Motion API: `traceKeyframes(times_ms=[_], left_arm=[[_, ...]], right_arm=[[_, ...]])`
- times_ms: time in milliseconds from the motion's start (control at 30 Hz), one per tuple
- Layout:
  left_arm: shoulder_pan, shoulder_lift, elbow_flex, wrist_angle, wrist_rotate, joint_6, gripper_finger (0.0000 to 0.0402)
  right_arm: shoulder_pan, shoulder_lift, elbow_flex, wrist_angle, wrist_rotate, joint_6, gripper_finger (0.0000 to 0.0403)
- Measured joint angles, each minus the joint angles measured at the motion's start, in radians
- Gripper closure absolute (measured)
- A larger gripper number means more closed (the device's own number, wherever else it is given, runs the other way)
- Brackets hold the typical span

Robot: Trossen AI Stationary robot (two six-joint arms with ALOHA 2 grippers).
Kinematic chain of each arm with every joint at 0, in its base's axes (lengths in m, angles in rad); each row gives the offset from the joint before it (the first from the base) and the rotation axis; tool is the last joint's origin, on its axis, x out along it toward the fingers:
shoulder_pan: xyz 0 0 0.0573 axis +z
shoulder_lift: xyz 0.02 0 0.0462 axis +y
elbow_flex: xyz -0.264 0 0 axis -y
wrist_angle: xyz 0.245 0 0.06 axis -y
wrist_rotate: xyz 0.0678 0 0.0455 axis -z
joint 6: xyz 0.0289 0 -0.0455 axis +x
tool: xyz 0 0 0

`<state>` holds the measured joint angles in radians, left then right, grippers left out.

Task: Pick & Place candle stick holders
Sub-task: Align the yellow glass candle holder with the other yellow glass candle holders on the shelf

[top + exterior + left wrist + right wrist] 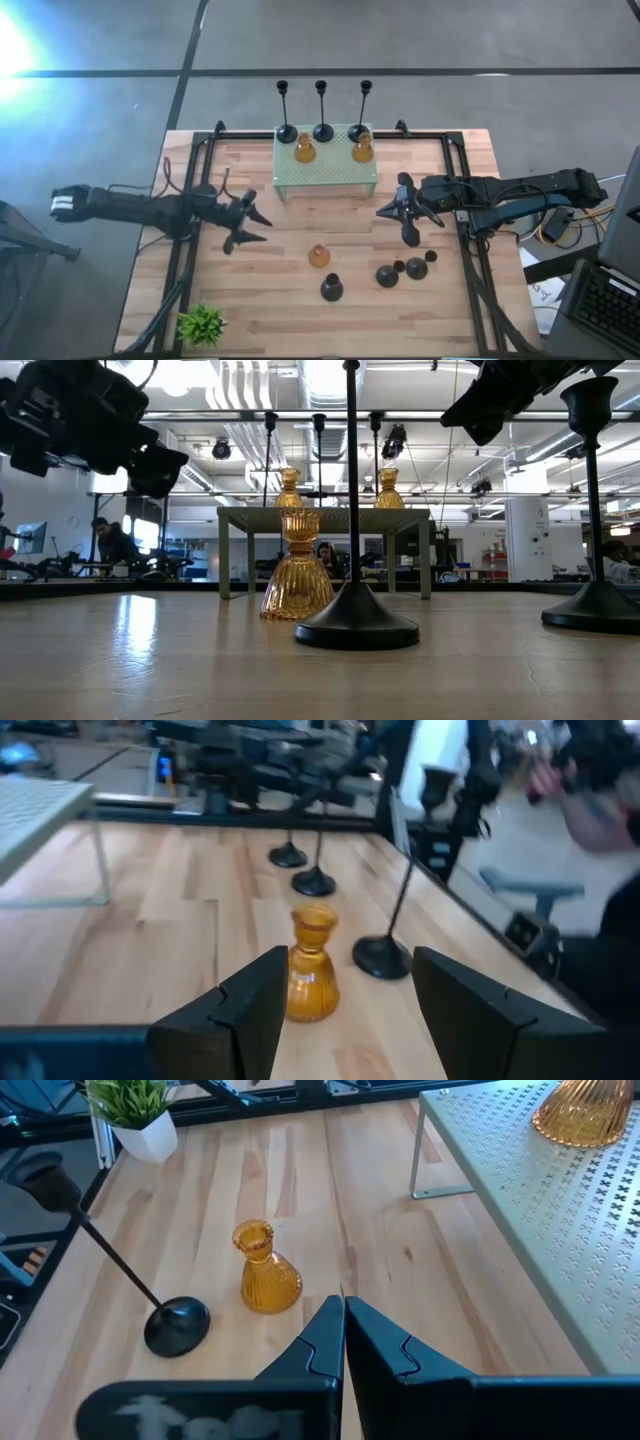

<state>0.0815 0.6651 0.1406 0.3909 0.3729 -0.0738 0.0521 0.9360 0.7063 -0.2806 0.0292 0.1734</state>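
Wooden table [250, 300] with a green perforated stand [325, 178] at the middle of its far side.

Left gripper [350, 965] hovering over the table's left half, fingers partly open and empty, aimed at the lone amber glass holder [319, 257]. Right gripper [342, 1302] hovering over the right half just off the stand's corner, fingers pressed together, pinching nothing.

6 tall black holders in view:
- 3 in a row along the stand's rear edge [322, 131].
- 3 on the table's near right, 1 [331, 289] just in front of the lone amber holder and 2 more [387, 276] [417, 268] close together to the right.

Probably metal, stiff and hard, top-heavy on a thin stem, so likely to tip if nudged sideways. Best taken low on the stem just above the round base, or squarely across the stem. Little width there for the pads, so likely to twist in a loose grip.

3 amber glass holders:
- 2 [305, 150] [362, 150] already on top of the stand.
- 1 alone on the bare wood near the table's middle, upright.

Likely light but brittle and smooth. Ribbed bulb too wide and sloped for a sure hold, so better gripped at the narrow neck under the flared rim, with gentle pressure and a straight lift
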Motion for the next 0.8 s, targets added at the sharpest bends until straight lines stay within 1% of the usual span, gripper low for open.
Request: traceKeyframes(times_ms=[133, 333, 467, 567, 667, 800], left_arm=[[-0.046, 0.098, 0.046, 0.001, -0.008, 0.072, 0.0184], [-0.052, 0.267, 0.11, 0.061, -0.011, 0.079, 0.0184], [-0.077, 0.393, 0.157, 0.062, -0.011, 0.157, 0.0184], [-0.102, 0.478, 0.201, 0.064, -0.039, 0.202, 0.0185], [-0.116, 0.544, 0.242, 0.062, -0.061, 0.209, 0.0188], [-0.121, 0.618, 0.28, 0.062, -0.064, 0.206, 0.0188]], right_arm=[[0.0, 0.0, 0.0, 0.0, 0.0, 0.0, 0.0394], [0.0, 0.0, 0.0, 0.0, 0.0, 0.003, 0.0394], [0.0, 0.0, 0.0, 0.0, 0.0, 0.003, 0.0394], [0.0, 0.0, 0.0, -0.002, 0.0, 0.003, 0.0394], [0.0, 0.0, 0.0, -0.003, 0.0, 0.003, 0.0394], [0.0, 0.0, 0.0, -0.009, 0.0, 0.003, 0.0394]])
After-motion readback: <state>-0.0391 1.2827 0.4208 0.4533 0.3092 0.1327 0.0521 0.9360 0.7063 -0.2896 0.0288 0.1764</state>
